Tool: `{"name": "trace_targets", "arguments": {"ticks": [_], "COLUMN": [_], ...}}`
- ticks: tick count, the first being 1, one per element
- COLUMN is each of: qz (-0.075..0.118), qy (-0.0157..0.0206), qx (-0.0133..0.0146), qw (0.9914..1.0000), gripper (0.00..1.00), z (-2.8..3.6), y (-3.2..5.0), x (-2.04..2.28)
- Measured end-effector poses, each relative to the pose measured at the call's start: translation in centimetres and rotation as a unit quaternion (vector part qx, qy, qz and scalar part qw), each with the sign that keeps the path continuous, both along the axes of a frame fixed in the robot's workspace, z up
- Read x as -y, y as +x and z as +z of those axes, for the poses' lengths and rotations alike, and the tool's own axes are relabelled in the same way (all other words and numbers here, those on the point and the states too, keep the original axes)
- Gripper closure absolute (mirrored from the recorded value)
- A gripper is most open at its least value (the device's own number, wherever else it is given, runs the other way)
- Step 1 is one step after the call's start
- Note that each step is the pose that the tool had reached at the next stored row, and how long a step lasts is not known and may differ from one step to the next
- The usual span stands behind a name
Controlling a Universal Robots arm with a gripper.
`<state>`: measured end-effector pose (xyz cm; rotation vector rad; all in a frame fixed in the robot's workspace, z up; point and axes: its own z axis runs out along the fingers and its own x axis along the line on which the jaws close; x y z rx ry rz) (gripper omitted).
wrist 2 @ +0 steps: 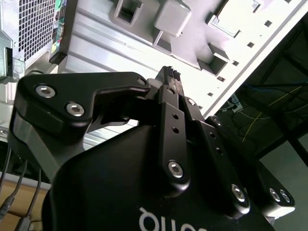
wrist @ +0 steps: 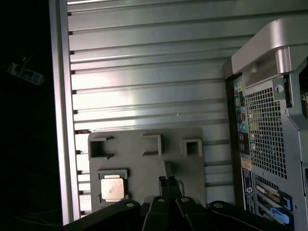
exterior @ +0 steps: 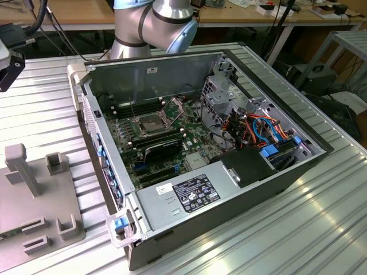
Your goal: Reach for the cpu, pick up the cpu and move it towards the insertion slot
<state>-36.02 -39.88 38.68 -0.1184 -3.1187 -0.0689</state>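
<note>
I judge this the reaching step: my gripper [wrist: 168, 181] hangs over the grey tray [wrist: 139, 175], jaws pressed together on nothing. The chip [wrist: 112, 188] lies in a tray pocket, off to 1 side of me. Grabbing it calls for spreading and centring. The socket [exterior: 150, 122] sits inside the computer case [exterior: 172, 74], well apart; its centre is hard to make out.

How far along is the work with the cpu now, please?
Nothing is finished yet. The cpu lies in its holder on the grey plate, untouched. The gripper, shut and empty, hovers over that plate, apart from the cpu. Picking up and carrying to the insertion slot remain.
</note>
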Motion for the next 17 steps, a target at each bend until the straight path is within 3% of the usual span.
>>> {"name": "trace_targets", "arguments": {"ticks": [6,7,8,17], "qz": [0.0,0.0,0.0,0.0], "qy": [0.0004,0.0005,0.0004,0.0005], "qx": [-0.0003,0.0017,0.0021,0.0022], "qw": [1.0,1.0,1.0,1.0], "gripper": [0.89,0.89,0.89,0.89], "z": [-0.08,-0.11,-0.11,-0.17], "y": [-2.05,-3.15,-3.52,-4.73], "x": [0.0,0.0,0.0,0.0]}}
